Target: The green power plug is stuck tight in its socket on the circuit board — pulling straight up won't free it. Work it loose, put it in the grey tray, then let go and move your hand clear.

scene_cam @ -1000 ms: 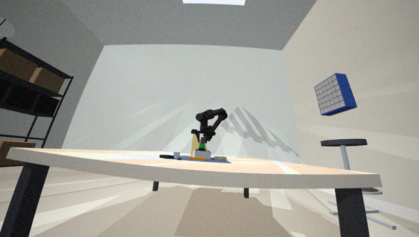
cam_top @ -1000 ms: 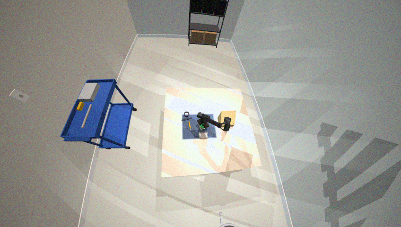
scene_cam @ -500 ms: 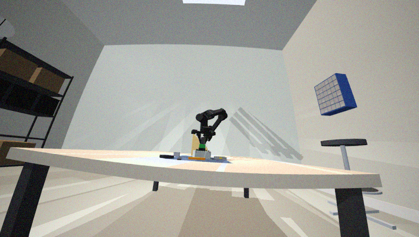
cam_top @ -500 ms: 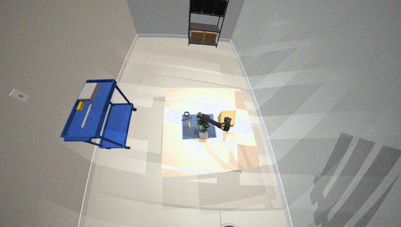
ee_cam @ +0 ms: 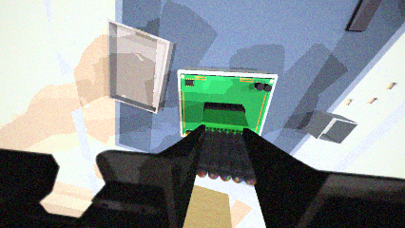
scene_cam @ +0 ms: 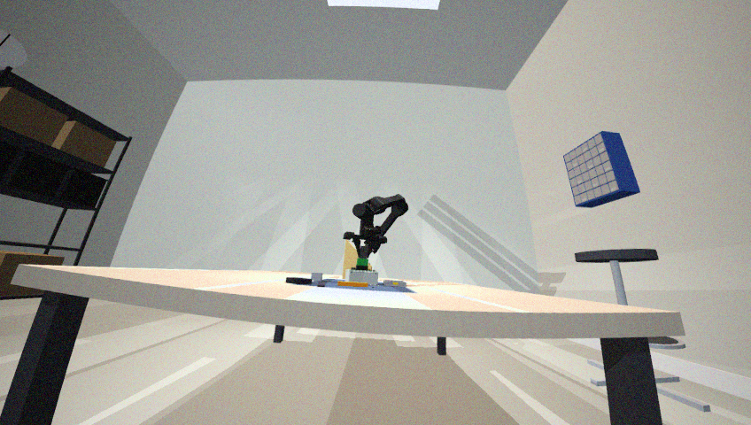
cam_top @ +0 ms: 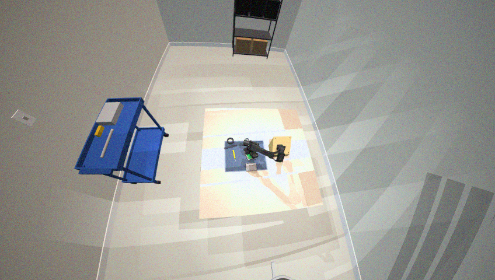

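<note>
One green plug (scene_cam: 361, 261) (ee_cam: 224, 118) lengthwise between fingers (scene_cam: 359, 251)

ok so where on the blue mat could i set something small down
The patch left of the yellow pen, and the strip between that pen and the grey tray, look free. It is crowded around the circuit board, with the gripper over it.
</note>
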Robot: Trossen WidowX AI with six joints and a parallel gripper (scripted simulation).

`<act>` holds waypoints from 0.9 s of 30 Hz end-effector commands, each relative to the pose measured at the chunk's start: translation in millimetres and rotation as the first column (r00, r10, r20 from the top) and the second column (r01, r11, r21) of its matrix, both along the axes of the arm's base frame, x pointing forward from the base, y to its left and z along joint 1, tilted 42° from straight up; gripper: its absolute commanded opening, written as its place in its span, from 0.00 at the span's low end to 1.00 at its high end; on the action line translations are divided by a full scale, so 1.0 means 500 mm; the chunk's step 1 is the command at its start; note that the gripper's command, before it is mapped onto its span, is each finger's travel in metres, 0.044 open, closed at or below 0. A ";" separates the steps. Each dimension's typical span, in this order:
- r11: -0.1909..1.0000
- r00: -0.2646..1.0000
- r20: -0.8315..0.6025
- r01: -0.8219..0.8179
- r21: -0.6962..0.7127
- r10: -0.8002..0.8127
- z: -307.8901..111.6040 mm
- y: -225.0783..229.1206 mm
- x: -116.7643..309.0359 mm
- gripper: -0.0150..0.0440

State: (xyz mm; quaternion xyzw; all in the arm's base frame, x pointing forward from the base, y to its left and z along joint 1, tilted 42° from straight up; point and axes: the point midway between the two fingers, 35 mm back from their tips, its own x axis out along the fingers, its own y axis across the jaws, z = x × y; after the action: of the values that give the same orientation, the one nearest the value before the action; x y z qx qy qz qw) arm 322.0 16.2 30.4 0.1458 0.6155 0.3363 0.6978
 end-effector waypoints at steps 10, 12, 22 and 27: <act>0.992 1.000 -0.029 -0.004 0.129 0.008 0.008 -0.045 0.003 0.25; 0.988 0.999 -0.034 -0.009 0.154 0.014 0.005 -0.048 0.004 0.25; 0.999 1.000 0.004 0.027 -0.031 -0.027 0.029 -0.027 -0.005 0.25; 0.993 0.999 0.021 0.044 -0.106 -0.042 0.041 -0.020 -0.009 0.25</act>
State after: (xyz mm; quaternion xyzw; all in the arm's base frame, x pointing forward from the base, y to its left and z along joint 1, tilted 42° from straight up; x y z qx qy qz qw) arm 318.7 12.2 38.0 0.1278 0.6274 0.3180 0.6993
